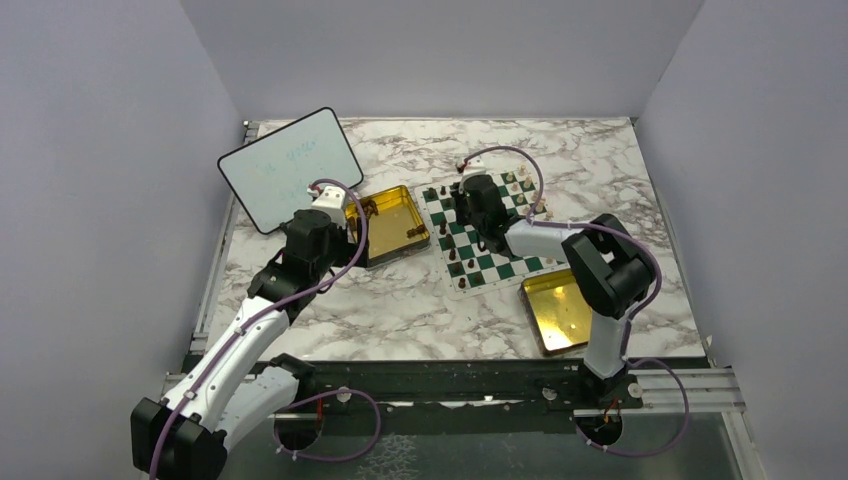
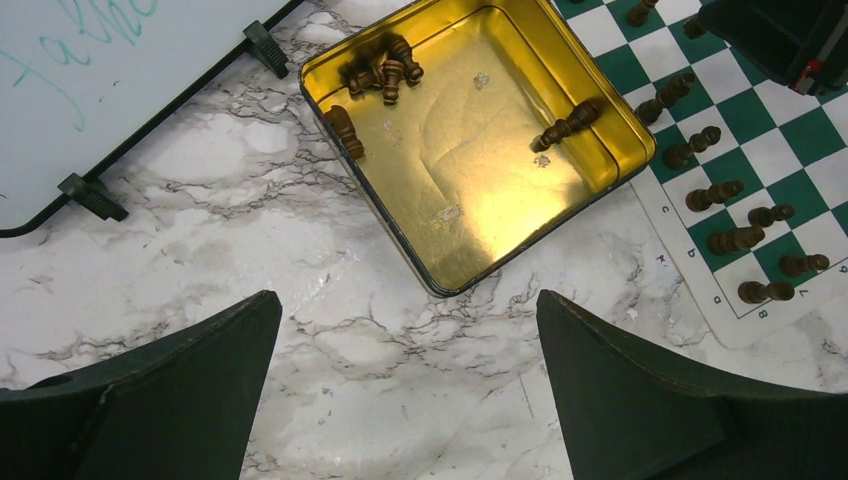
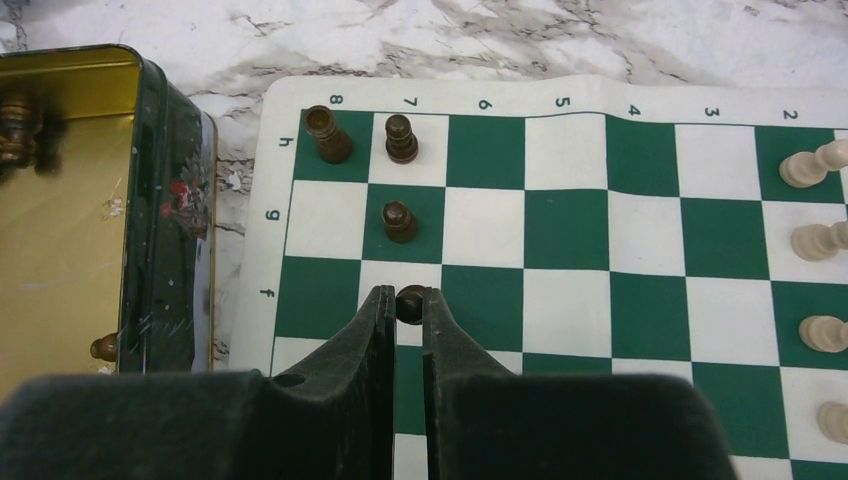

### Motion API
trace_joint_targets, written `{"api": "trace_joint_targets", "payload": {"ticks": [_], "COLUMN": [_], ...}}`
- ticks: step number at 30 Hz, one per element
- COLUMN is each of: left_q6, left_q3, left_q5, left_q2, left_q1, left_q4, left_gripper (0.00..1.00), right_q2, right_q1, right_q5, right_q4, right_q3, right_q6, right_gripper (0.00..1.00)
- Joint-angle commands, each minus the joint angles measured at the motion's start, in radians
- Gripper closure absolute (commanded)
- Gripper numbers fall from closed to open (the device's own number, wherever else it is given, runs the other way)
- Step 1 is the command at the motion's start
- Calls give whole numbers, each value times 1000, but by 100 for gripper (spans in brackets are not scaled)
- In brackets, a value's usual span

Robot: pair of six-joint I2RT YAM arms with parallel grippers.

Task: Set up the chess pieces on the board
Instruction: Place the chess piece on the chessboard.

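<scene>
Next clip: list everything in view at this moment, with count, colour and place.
marble table: one, white with grey veins, under everything
whiteboard: one, white with black rim, far left
chess board: one, green and white, centre right
left tin: one, gold, between whiteboard and chess board
right tin: one, gold, near side of chess board
dark pieces in left tin: several, brown, lying loose
dark pieces on board: many, brown, side nearest left tin
cream pieces: several, cream-white, opposite side
held piece: one, dark brown, over square f7
left gripper: black, open, above table beside left tin
right gripper: black, shut on held piece
</scene>
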Motion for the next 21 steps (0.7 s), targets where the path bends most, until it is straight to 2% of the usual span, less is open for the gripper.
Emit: {"api": "trace_joint_targets", "payload": {"ticks": [1,21], "left_q6": [12,14], "left_q3": [-10,-13], "left_q5": [-3,-3], "left_q2": [-14,-16], "left_q1": [4,4], "left_q4": [31,36], "left_gripper": [1,1], "right_q2": [32,86], "right_q1": [-3,-1], "right_q5": [-35,-43], "right_q4": [89,119], "right_q3": [-16,-30], "right_q6": [-11,-14], "right_gripper": [91,91]}}
